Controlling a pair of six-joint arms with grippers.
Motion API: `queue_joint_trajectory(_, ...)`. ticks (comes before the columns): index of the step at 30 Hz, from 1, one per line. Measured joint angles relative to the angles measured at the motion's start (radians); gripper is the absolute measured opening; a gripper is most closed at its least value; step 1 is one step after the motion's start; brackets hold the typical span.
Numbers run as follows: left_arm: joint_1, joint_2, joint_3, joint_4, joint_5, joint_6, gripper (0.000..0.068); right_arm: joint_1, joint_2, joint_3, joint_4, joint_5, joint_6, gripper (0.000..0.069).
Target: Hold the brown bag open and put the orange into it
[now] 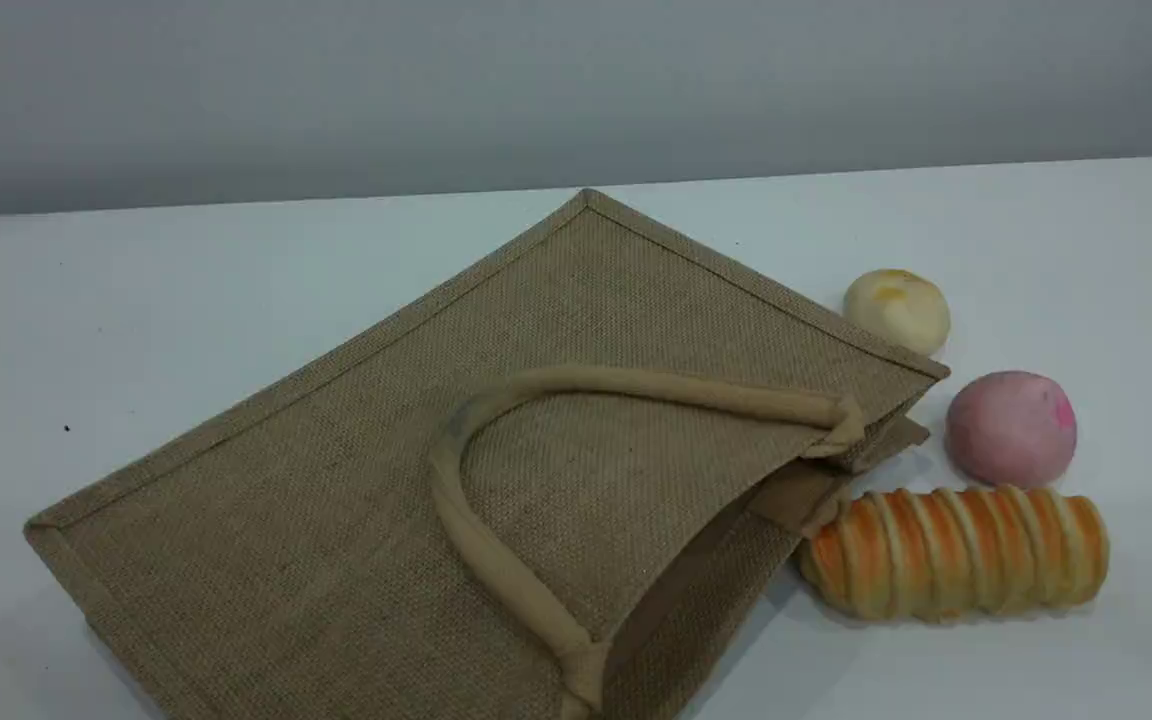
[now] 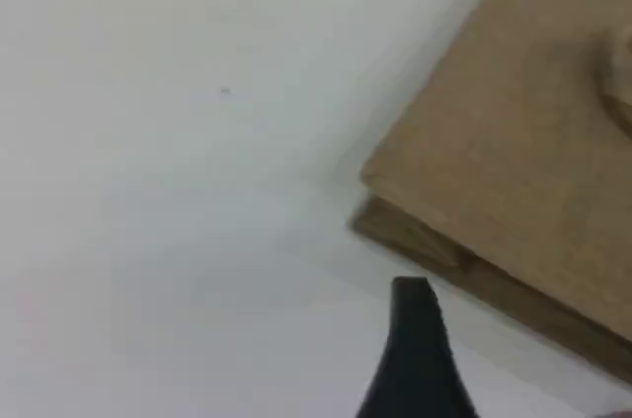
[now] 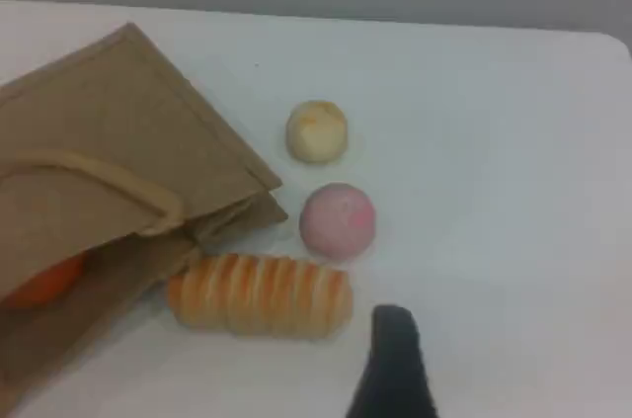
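Note:
The brown bag lies flat on the white table, its mouth facing the lower right and one beige handle resting on its top panel. In the right wrist view a patch of the orange shows inside the mouth of the bag; the scene view hides it. Neither arm is in the scene view. One dark fingertip of my left gripper hovers over bare table beside a corner of the bag. The right gripper's fingertip hangs just right of the bread loaf. Both grip nothing.
A pale yellow bun, a pink ball and an orange-striped bread loaf sit close by the bag's mouth on the right. The loaf lies right at the opening. A grey wall rises behind the table's far edge.

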Motion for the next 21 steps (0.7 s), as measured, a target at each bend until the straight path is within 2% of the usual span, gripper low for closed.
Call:
queue_joint_trajectory(6, 0.107, 0.0, 0.0, 0.0, 0.0, 0.0, 0.0463, 0.0, 0.0, 0.0, 0.0, 0.0, 0.0, 0.0475)
queue_joint_trajectory(21, 0.108, -0.119, 0.0, 0.0, 0.0, 0.0, 0.0463, 0.0, 0.0, 0.0, 0.001, -0.001, 0.0, 0.0475)
